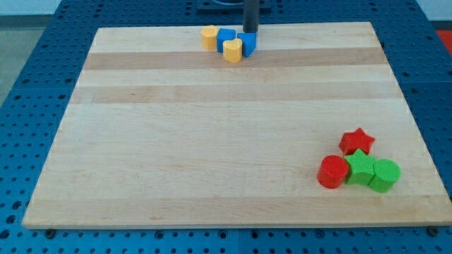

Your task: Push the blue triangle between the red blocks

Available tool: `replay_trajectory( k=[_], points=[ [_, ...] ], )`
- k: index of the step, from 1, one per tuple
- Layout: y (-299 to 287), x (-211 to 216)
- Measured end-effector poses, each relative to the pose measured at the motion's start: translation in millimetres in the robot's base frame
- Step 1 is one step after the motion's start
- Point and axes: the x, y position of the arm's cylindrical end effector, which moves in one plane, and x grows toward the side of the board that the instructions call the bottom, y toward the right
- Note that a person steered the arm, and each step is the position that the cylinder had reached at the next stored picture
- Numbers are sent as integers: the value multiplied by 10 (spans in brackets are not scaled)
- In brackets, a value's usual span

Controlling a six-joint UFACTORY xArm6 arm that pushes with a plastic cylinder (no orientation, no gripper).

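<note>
My tip [250, 32] stands at the view's top centre, right at the far edge of a blue block [248, 43], likely the blue triangle. Another blue block [225, 37] lies just to its left. A yellow heart [233, 51] touches both blue blocks from below, and a yellow block [209, 37] sits at the left end of this cluster. At the view's bottom right lie a red star [357, 140] and a red cylinder [332, 171], a small gap apart.
A green star [361, 168] and a green cylinder [385, 174] sit pressed together just right of the red cylinder and below the red star. The wooden board [212, 141] lies on a blue perforated table [35, 70].
</note>
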Motion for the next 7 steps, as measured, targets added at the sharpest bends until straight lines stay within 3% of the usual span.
replay_trajectory(
  k=[4,7],
  points=[
    [-261,606],
    [211,565]
  ],
)
